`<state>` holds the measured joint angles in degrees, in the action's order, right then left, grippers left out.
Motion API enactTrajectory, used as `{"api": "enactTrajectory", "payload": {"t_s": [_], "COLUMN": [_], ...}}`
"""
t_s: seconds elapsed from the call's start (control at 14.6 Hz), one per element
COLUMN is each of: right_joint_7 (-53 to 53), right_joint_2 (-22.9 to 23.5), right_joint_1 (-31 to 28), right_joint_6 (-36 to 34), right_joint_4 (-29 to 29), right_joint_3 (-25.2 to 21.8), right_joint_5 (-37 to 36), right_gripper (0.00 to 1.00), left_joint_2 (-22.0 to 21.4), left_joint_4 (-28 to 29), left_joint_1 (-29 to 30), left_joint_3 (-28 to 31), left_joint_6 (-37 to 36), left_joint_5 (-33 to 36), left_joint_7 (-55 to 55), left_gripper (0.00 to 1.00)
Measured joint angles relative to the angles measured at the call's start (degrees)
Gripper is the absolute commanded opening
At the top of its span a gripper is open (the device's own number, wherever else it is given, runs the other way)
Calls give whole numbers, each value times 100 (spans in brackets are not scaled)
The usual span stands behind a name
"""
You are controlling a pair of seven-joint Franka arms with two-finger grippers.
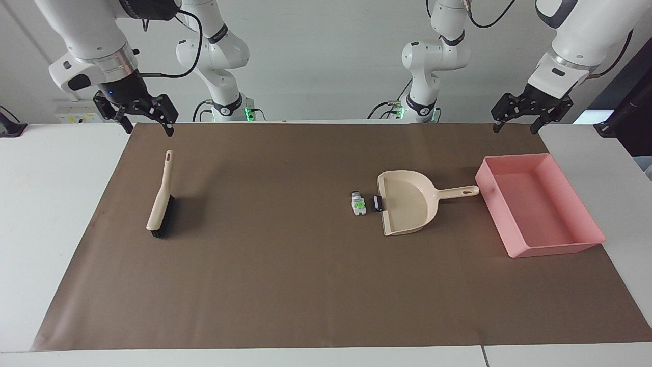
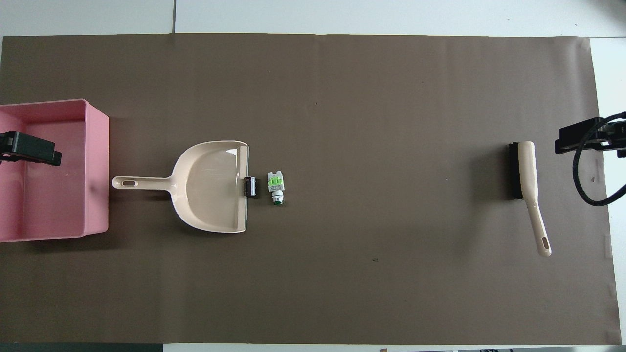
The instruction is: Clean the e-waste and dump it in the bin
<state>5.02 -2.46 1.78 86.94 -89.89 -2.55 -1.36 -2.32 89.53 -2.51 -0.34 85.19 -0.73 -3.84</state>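
With both hands wide and empty, left hand and right hand, grasp the beige-handled, black-bristled brush first; sweep the small black block and green-patched white piece toward nine o'clock into the beige plastic dustpan.

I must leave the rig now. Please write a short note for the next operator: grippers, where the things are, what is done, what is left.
Left gripper: open, empty, raised near the pink bin.
Right gripper: open, empty, raised over the mat's edge near the brush handle.
The white-green piece and the black block lie on the mat at the dustpan mouth; the block touches its lip.
Done: nothing yet; the bin is empty.
Left: sweep both pieces into the dustpan, then tip it into the bin.
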Motion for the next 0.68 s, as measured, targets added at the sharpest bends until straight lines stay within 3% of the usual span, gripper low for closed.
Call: {"api": "enactTrajectory", "payload": {"t_s": [0.68], "right_joint_7": [0], "right_joint_2": [0], "right_joint_1": [0], "right_joint_6": [-53], "right_joint_4": [-3], "right_joint_3": [0], "right_joint_5": [0], "right_gripper": [100], "left_joint_2": [-15], "left_joint_4": [63], "left_joint_1": [0], "left_joint_3": [0], "left_joint_6": [2], "left_joint_5": [2], "left_joint_7": [4], "left_gripper": [99]}}
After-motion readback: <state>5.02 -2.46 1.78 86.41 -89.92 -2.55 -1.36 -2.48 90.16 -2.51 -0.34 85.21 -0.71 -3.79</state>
